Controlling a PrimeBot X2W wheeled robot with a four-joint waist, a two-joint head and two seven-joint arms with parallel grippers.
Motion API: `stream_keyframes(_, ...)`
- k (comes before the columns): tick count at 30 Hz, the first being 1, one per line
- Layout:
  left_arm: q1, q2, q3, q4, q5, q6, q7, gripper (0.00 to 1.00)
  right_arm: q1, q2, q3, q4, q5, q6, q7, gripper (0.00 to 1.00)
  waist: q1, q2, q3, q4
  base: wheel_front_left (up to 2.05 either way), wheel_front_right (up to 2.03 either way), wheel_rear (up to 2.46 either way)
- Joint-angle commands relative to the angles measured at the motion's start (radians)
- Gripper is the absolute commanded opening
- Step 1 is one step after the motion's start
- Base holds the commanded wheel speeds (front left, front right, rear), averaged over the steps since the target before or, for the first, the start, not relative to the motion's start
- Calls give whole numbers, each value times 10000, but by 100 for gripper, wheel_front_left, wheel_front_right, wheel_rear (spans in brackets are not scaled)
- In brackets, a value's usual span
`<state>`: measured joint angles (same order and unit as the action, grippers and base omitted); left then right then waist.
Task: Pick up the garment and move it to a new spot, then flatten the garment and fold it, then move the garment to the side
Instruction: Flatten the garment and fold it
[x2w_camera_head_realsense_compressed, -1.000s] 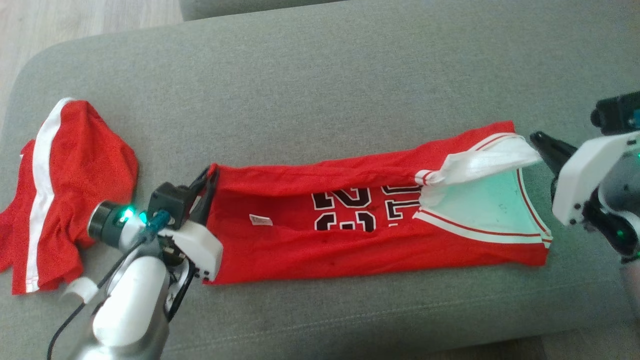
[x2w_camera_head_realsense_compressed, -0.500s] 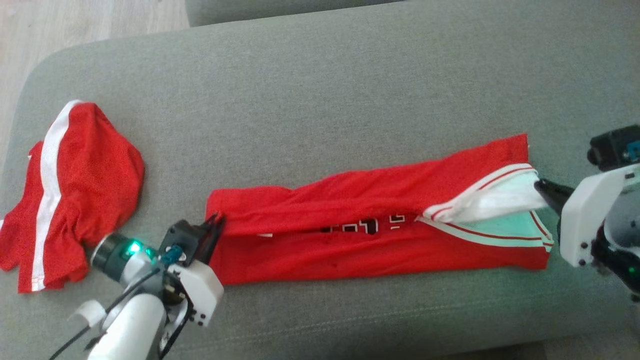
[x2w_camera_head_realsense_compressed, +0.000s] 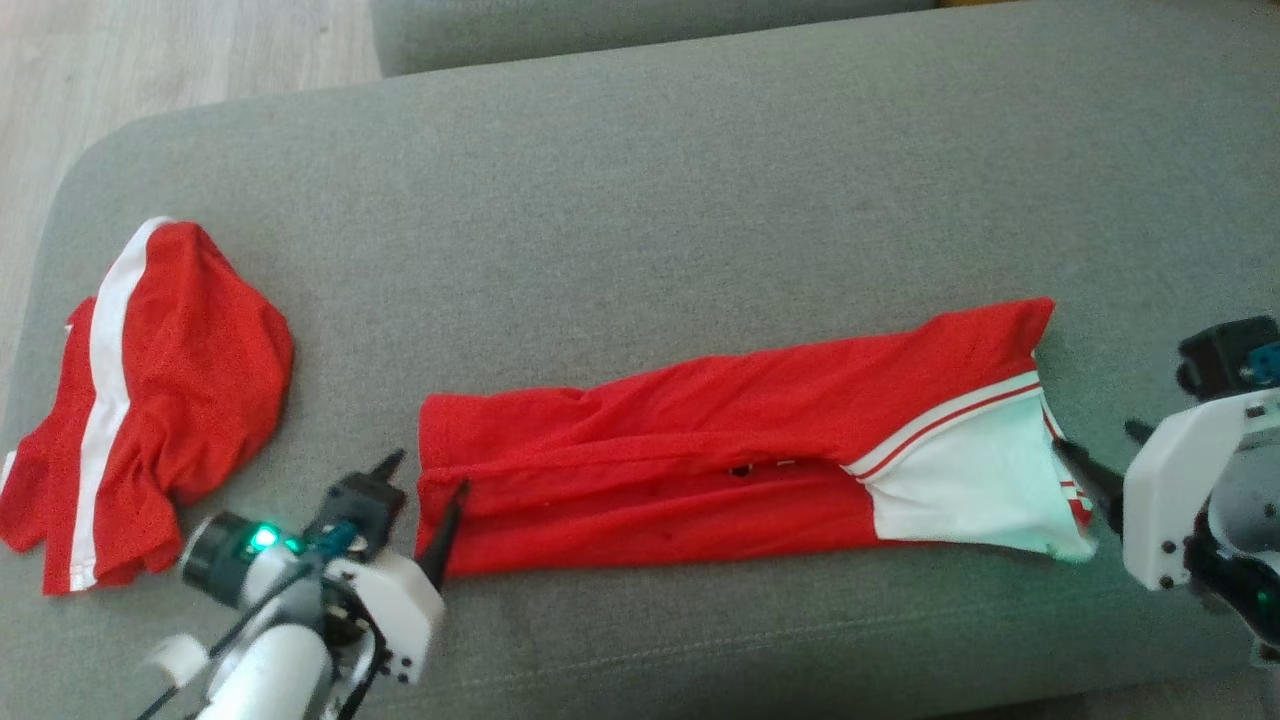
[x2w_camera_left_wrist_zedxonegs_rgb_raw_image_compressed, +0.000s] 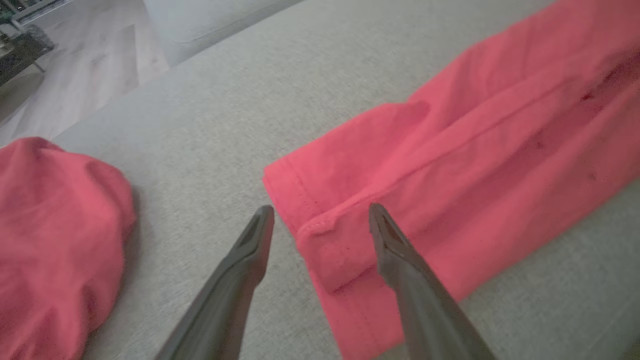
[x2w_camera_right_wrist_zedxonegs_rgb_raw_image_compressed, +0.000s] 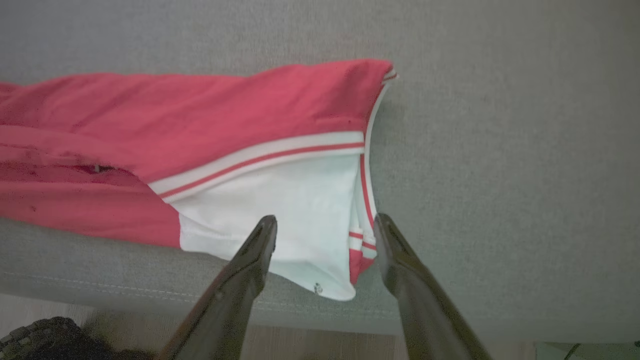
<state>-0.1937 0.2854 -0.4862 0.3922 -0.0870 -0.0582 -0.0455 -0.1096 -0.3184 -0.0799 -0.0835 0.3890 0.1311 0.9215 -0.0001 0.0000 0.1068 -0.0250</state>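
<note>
- Left jaws: spread wide, nothing pinched. The dark fingers (x2w_camera_left_wrist_zedxonegs_rgb_raw_image_compressed: 241, 270) straddle the hem corner of the red jersey, one tip over the cloth and one over bare cushion. Can't tell if they touch the fabric.
- Right jaws: spread wide, nothing pinched. The dark fingers (x2w_camera_right_wrist_zedxonegs_rgb_raw_image_compressed: 240, 272) sit either side of the jersey's white end, one tip over the white panel and the other over the cushion just beside the striped edge.
- Red sleeveless jersey with white-and-red trim (x2w_camera_head_realsense_compressed: 700, 450): folded lengthwise into a long narrow strip, lying flat on the grey woven sofa cushion (x2w_camera_head_realsense_compressed: 650, 200) near its front edge. The hem end points to the robot's left and the white panel end to its right. A few dark print marks peek out along the fold seam.
- Second red mesh garment with a white stripe (x2w_camera_head_realsense_compressed: 180, 380): crumpled at the cushion's left end, well apart from the jersey.
- Pale wood floor (x2w_camera_head_realsense_compressed: 150, 60): beyond the cushion at upper left.
- Left forearm, white (x2w_camera_head_realsense_compressed: 270, 670): lower left in the head view, green light lit on the wrist.
</note>
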Motion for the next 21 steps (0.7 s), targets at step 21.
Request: stream_keyframes(21,940,-1831,4162,-3474,-1810,1682,-2158,100,-6,2181,215,56,-1937,-4,-9270,100,1,0,-422,-10,0,0,0)
